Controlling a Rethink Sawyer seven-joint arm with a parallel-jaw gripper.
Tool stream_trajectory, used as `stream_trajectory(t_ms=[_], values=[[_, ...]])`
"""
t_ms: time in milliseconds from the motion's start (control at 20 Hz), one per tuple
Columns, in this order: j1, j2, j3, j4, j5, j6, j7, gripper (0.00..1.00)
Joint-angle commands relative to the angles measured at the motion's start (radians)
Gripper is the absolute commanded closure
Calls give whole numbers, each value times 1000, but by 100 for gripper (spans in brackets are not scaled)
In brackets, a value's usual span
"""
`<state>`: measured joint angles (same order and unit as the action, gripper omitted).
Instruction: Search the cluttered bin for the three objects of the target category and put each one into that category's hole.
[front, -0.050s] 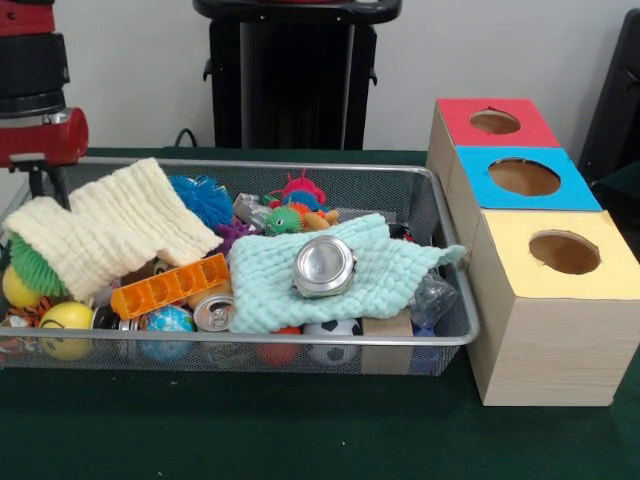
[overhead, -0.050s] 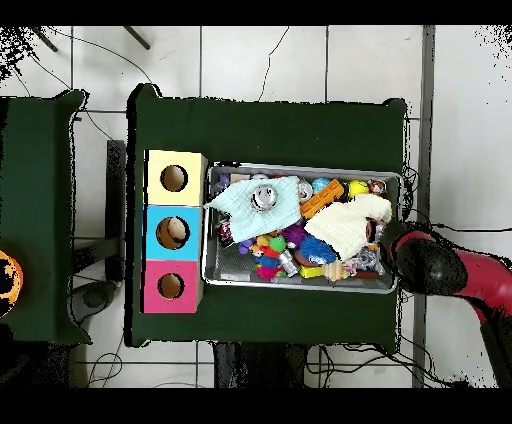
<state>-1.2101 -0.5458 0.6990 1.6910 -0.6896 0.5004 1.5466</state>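
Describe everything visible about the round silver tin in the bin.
The round silver tin looks like shiny metal, with a flat reflective face inside a raised rim. It lies slightly tilted on the mint-green cloth, near the middle of the wire bin, resting on nothing else. The overhead view shows it at the bin's end nearest the yellow box.

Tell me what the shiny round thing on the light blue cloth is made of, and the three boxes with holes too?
The shiny round thing looks like metal: silvery and reflective, probably a tin or can end. The light blue cloth under it looks like soft woven fabric with a waffle texture. The three boxes seem to be pale wood, with visible grain on the sides; their tops look painted or papered red, blue and yellow.
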Motion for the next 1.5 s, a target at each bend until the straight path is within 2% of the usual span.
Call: stream_trajectory(t_ms=[50, 300, 600, 850, 1200, 1500], values=[[-7, 22, 104, -138, -24, 183, -388, 100], [-9, -14, 133, -153, -1, 241, -401, 100], [-20, 15, 145, -153, -28, 214, -392, 100], [-16, 5, 156, -183, -7, 268, -418, 100], [10, 72, 136, -210, -52, 214, -402, 100], [43, 78, 108, -184, -112, 138, -349, 100]])
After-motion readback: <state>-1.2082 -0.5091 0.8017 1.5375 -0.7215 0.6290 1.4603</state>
